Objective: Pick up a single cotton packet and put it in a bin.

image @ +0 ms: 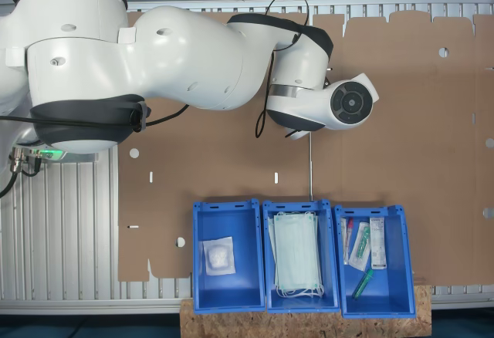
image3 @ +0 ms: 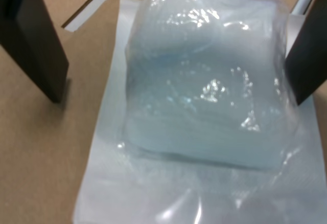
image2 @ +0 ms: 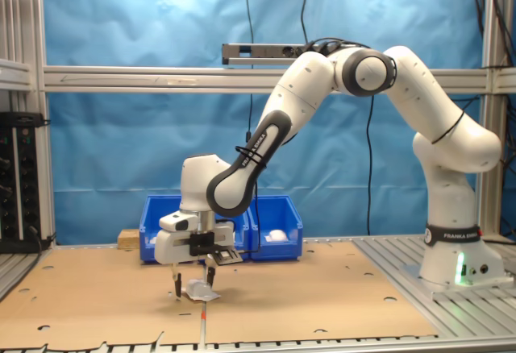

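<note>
The white robot arm (image2: 355, 79) reached from its base at the second exterior view's right down to the brown cardboard sheet (image2: 322, 296) that covered the table. Behind it three blue bins (image: 225, 255) stood in a row. In the first exterior view one bin held a second cotton packet (image: 218, 256), the middle bin held pale green face masks (image: 296, 255), and the third held long narrow packets (image: 369, 245).

The gripper (image2: 193, 287) pointed down, with the jaws wide apart and the tips close to the cardboard. The cotton packet (image3: 204, 91) lay on the cardboard between the two dark fingers (image3: 38, 45). In the wrist view one finger stood clearly apart from the packet. The other finger was at the packet's edge, but I could not tell if it touched the plastic. Nothing was grasped.

In the first exterior view the arm's wrist covered the gripper and this packet. In the second exterior view the packet (image2: 201, 291) was only a small pale shape below the fingers.
</note>
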You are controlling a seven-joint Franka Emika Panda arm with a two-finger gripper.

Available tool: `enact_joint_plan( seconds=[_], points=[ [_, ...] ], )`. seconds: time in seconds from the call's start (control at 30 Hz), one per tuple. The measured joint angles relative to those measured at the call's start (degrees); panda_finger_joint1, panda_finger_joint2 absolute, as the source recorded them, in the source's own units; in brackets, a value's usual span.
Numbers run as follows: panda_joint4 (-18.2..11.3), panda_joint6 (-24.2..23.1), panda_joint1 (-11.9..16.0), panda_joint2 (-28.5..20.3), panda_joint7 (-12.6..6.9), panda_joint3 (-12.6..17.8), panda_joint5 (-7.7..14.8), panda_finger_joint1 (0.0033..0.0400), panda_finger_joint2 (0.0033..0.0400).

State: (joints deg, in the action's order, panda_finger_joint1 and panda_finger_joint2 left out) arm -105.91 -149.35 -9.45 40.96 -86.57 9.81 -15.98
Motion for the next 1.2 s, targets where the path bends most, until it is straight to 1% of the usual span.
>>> enact_joint_plan(
  seconds=[1.13,1.17,1.2],
  points=[
    [0.0,0.0,0.0,-0.01,0.0,0.0,0.0,0.04,0.04],
    [0.0,0.0,0.0,-0.01,0.0,0.0,0.0,0.0333,0.0333],
    [0.0,0.0,0.0,-0.01,0.0,0.0,0.0,0.0333,0.0333]
  ],
)
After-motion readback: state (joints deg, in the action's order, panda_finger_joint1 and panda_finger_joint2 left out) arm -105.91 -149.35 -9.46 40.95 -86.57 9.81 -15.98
